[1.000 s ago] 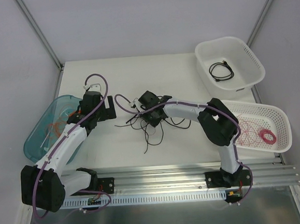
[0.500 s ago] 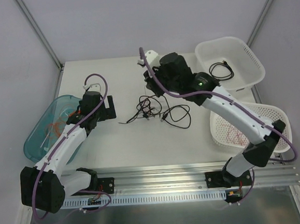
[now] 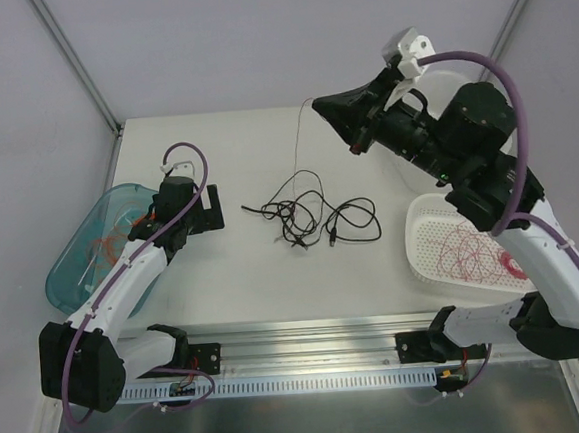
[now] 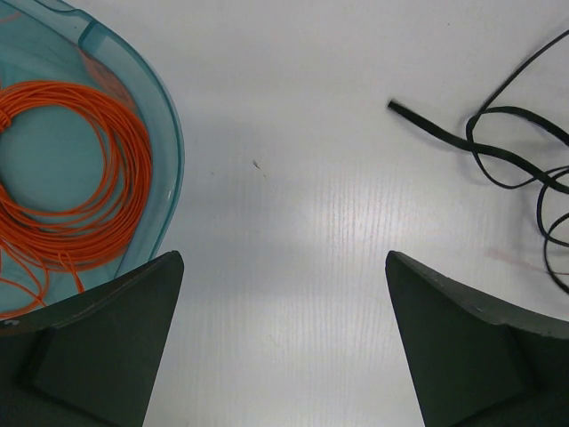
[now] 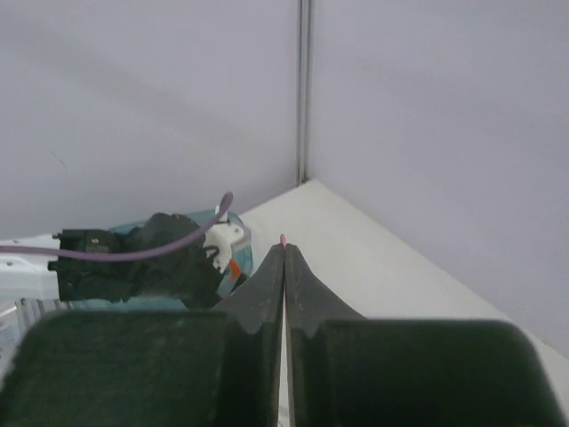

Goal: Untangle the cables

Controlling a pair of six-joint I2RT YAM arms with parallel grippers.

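The cables (image 3: 309, 215) lie as a loose tangle of thin black wires on the white table, mid-view. My right gripper (image 3: 317, 102) is raised high above the table's far side. It is shut on a very thin pink-red wire (image 3: 302, 140) that hangs from its tip down to the tangle. The wire's end pokes out between the closed fingertips in the right wrist view (image 5: 284, 238). My left gripper (image 3: 209, 208) is open and empty, low over the table left of the tangle. Black cable loops (image 4: 516, 151) show at the right edge of its wrist view.
A teal tub (image 3: 73, 264) at the left holds a wound orange coil (image 4: 71, 178). A white basket (image 3: 441, 235) at the right holds thin red wires (image 3: 473, 257). The raised right arm hides most of the far right.
My right arm has risen from the tangle and swung up and right, drawing a thin wire out with it. The tangle has shifted and spread. The left arm has not moved.
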